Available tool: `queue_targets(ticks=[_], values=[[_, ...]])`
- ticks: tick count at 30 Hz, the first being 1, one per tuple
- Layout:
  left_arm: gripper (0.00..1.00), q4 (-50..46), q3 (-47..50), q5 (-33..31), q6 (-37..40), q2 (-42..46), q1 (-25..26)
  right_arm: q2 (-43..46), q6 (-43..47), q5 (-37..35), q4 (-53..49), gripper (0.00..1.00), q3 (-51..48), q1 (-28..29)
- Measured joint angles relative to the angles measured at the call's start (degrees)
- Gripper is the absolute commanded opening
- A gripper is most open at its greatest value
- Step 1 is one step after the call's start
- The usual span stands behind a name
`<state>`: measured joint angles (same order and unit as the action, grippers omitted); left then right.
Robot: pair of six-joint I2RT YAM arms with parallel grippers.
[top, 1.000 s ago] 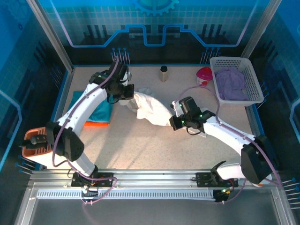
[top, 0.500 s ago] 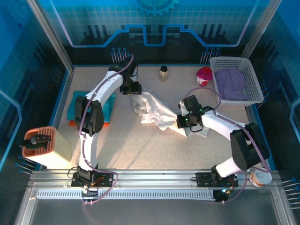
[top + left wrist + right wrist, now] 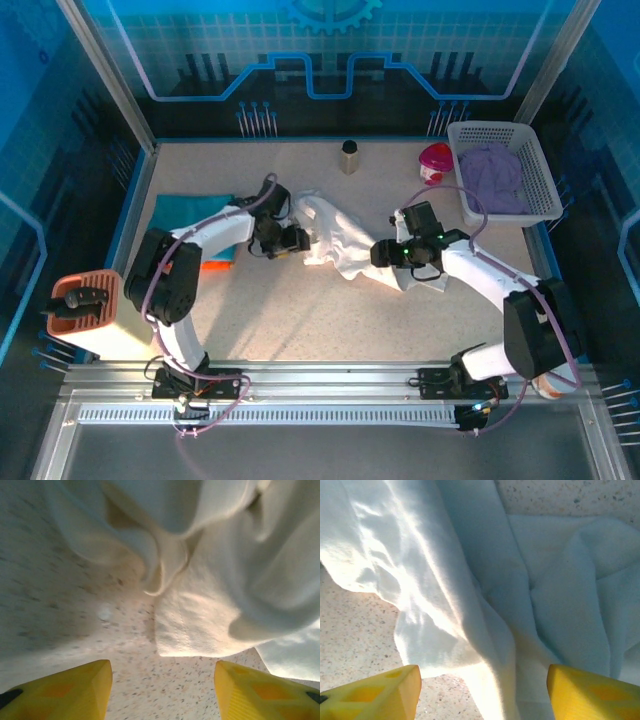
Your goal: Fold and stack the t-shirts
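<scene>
Left gripper (image 3: 162, 690): fingers seen spread wide, nothing held, speckled table (image 3: 125, 630) left bare between them. White t-shirt (image 3: 210, 620) found crumpled just ahead of fingertips. Right gripper (image 3: 482, 690): jaws likewise parted wide, nothing clamped, same shirt's folds spread beneath and ahead. Teal t-shirt (image 3: 185, 215) laid flat just left of left gripper, under its arm.
</scene>
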<state>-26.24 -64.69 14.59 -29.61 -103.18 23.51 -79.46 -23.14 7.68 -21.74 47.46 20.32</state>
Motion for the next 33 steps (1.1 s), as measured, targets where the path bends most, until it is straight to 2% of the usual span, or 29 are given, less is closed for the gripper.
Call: queue_targets(ticks=[3, 6, 13, 18, 24, 33], values=[[0.51, 4.96, 0.81, 0.63, -2.64, -1.75, 0.70, 1.64, -0.04, 0.07, 0.15, 0.69, -0.83, 0.00], [0.42, 8.52, 0.79, 0.74, -4.72, -3.02, 0.79, 2.99, -0.22, 0.04, 0.11, 0.69, -1.86, 0.00], [0.01, 9.94, -0.24, 0.74, -7.08, -4.13, 1.38, 3.39, -1.07, -0.42, -0.13, 0.68, -3.15, -0.02], [0.00, 3.52, -4.20, -0.66, -5.81, -1.79, 1.53, 3.37, -1.73, -1.01, -0.11, 0.69, -3.23, -0.02], [0.00, -6.64, -9.46, -2.84, -2.67, 6.95, 3.02, 2.40, -1.97, -1.20, -0.07, 0.69, -3.23, -0.02], [0.00, -19.56, -5.90, -10.49, -2.75, 20.44, 7.72, 1.70, -2.86, -2.89, -0.11, 0.71, -3.23, -0.02]])
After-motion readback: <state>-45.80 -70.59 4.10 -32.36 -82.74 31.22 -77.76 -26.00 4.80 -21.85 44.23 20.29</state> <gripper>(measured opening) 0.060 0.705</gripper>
